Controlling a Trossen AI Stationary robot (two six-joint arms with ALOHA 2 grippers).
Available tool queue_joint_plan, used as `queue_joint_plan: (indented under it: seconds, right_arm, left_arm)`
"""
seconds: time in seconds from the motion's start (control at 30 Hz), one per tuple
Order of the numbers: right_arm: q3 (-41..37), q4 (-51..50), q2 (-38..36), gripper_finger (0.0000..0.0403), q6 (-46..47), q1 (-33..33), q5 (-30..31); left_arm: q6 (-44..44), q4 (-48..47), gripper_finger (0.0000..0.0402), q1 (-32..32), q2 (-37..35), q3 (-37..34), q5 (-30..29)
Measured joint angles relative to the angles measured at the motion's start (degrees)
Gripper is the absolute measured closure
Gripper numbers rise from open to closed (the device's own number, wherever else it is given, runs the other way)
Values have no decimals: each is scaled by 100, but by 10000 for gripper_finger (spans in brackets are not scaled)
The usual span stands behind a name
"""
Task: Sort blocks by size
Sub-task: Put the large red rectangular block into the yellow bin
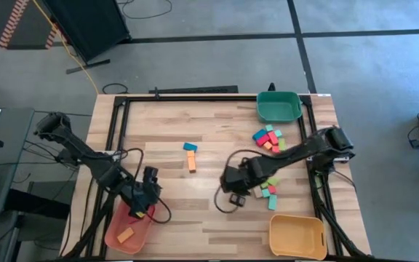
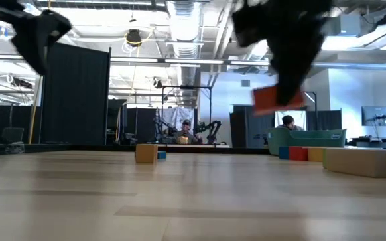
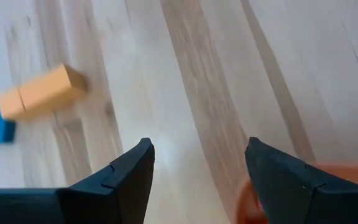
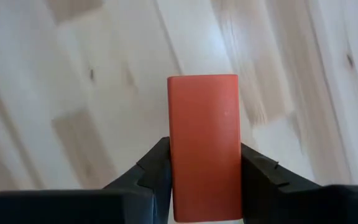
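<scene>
Gripping an unmarked red block (image 4: 204,146), right end effector (image 4: 205,171).

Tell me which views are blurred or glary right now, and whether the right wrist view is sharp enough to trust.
Right wrist view: sharp on the red block clamped in the right end effector. Left wrist view: wood grain smeared, orange bar soft. Low view: ceiling lights glare, both arms near-black silhouettes. High view: evenly lit, small blocks coarse.
</scene>
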Motion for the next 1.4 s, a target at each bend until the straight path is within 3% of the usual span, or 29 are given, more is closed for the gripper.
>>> queue_joint_plan:
  seconds: [0.23, 0.5, 0.87, 1.4]
  right_arm:
    - [2, -478, -645, 240, 295, 1125, 28]
    - [9, -709, -1205, 241, 1852, 2071, 56]
    - [9, -814, -1104, 241, 3640, 3083, -180]
    - [-88, -730, -1104, 241, 6033, 4165, -178]
  left_arm:
    - [916, 557, 162, 534, 46, 0, -2]
    - [2061, 901, 162, 1394, 452, 0, 0]
    - [3755, 1210, 162, 2611, 1605, 350, 353]
    - [5624, 488, 179, 3210, 3319, 1580, 402]
